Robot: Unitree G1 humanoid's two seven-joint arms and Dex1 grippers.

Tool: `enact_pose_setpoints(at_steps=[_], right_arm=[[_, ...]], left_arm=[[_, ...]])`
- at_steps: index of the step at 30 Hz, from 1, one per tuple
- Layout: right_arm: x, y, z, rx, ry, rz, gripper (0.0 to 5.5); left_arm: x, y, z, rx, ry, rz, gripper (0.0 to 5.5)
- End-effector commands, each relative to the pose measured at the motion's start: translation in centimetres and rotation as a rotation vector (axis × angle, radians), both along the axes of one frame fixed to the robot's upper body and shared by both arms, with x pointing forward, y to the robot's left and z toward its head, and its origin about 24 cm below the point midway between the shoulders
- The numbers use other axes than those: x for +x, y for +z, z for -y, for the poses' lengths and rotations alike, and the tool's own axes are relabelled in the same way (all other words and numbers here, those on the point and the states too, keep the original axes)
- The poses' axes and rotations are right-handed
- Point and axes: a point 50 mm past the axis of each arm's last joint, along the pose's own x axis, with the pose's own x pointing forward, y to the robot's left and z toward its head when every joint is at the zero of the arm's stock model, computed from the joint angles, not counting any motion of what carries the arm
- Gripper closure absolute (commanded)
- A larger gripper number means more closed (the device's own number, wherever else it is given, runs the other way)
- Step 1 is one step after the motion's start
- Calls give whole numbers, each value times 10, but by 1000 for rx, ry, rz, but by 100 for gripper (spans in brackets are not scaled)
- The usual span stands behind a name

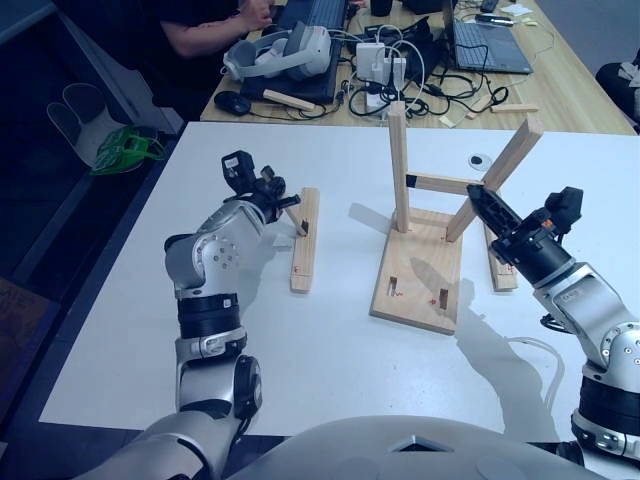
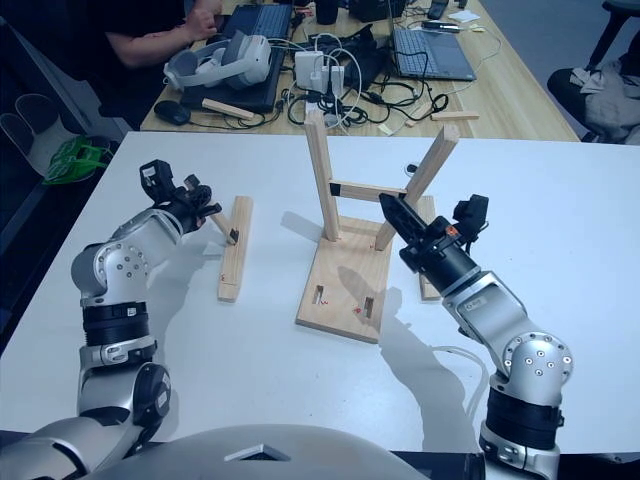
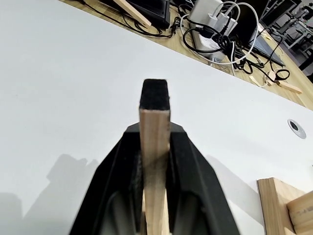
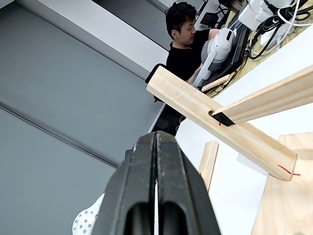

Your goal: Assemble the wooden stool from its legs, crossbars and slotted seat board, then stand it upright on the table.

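White tabletop (image 1: 320, 370). Slotted seat board (image 1: 412, 300): flat at centre, with two open slots at its near end. Right hand (image 1: 481, 203): fingers together, nothing between them, just beside the tilted leg (image 1: 508, 160). Left hand (image 1: 285, 203): clamped on a short black-tipped crossbar (image 3: 155, 127), its tip by a loose leg (image 1: 305, 245) lying left of the board. Upright leg (image 1: 400, 160) and tilted leg: standing at the board's far end, joined by a second crossbar (image 1: 445, 183). Another loose leg (image 1: 503, 278): lying right of the board.
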Motion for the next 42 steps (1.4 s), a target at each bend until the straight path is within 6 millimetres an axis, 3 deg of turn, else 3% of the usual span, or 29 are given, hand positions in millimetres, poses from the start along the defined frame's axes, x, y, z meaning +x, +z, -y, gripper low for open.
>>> enact_pose_setpoints(at_steps=[1, 11, 20, 25, 33, 42], right_arm=[[1, 1, 0, 0, 4, 1, 550], [3, 1, 2, -4, 9, -4, 550], [6, 1, 4, -19, 14, -6, 550], [5, 1, 5, -20, 16, -10, 550], [4, -1, 4, -11, 21, -17, 550], [5, -1, 4, -11, 23, -17, 550]], left_arm=[[0, -6, 2, 74, -92, 36, 511], [-9, -21, 2, 146, -298, 230, 511], [-24, -63, -10, 236, -338, 268, 511], [-25, -65, -11, 278, -407, 226, 511], [-17, -48, -3, 405, -540, 114, 511], [-29, -62, -2, 144, -370, 112, 511]])
